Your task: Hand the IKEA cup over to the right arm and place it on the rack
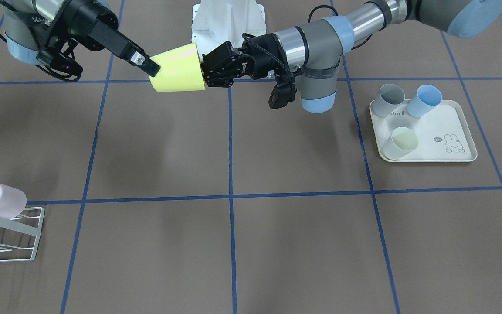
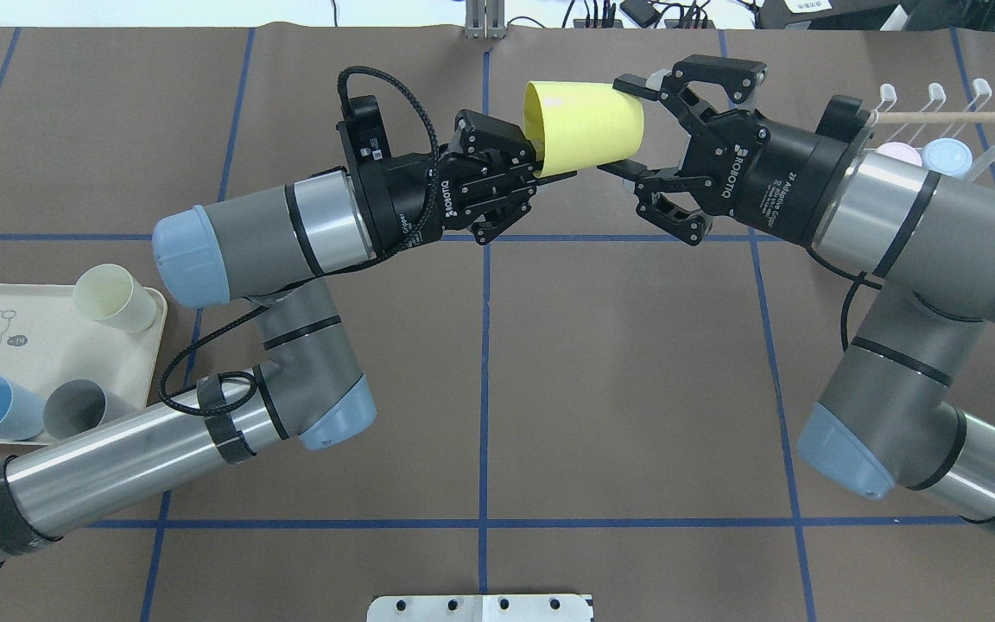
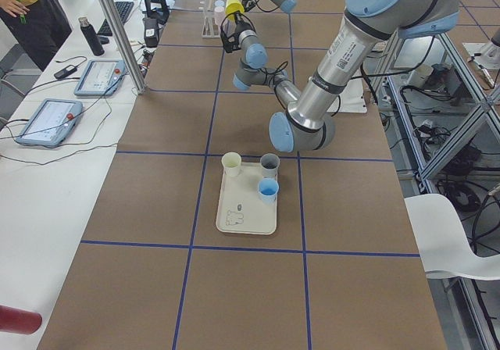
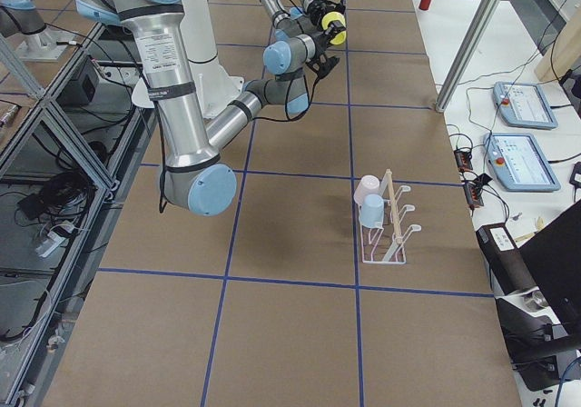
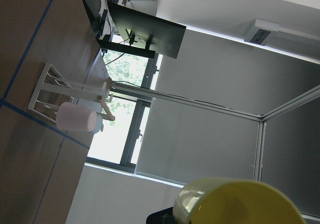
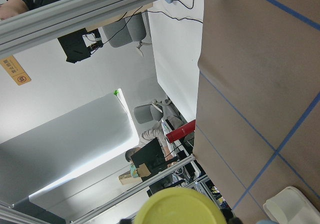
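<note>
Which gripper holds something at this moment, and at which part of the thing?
The left gripper pinches the yellow cup by its rim wall, at the open end. The right gripper holds the cup by its base.

Open tabletop (image 4: pixel 290 216) leads to the rack (image 4: pixel 392 243), where a pink cup (image 4: pixel 367 189) and blue cup (image 4: pixel 371 212) occupy prongs (image 4: pixel 410 229).

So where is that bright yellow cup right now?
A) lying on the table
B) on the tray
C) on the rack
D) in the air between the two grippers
D: the yellow cup is off the table, the left gripper pinching its rim while the right gripper has its fingers closed on the base.
</note>
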### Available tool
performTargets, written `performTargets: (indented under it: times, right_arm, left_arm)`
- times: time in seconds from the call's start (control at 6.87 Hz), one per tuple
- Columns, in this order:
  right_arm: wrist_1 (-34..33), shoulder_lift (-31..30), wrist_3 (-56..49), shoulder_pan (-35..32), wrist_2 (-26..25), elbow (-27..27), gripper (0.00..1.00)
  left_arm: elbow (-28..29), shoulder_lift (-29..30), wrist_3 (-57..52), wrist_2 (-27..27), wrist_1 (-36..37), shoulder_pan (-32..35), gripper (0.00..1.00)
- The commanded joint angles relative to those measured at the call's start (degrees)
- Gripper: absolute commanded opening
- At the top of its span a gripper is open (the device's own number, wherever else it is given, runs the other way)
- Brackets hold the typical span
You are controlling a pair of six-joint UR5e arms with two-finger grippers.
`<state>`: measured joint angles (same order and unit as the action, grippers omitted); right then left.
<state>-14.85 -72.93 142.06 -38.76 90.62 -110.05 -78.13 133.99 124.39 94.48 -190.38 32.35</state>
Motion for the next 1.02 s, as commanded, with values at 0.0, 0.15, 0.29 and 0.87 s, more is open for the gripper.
performTargets:
  times: [0.0, 0.15, 0.29, 0.87]
  right_arm:
    - [0.0, -0.02, -0.03, -0.09, 0.0, -0.07, 0.0]
    - [0.0, -0.46, -1.07, -0.44, 0.0, -0.16, 0.0]
    - [-0.26, -0.98, -2.56, -2.36, 0.61, 0.01, 0.0]
    - [-10.3, -9.77, -36.66, -9.81, 3.33, 1.42, 0.0]
  left_arm:
    - [0.0, -0.13, -0.63, 0.0, 0.09, 0.52, 1.0]
    - [0.61, -0.4, -3.08, 0.09, 0.18, 1.48, 1.0]
    - [2.79, -0.49, -7.19, 0.26, 0.27, 2.27, 1.0]
    - [3.51, -0.66, -24.75, 3.51, 14.13, 6.93, 1.0]
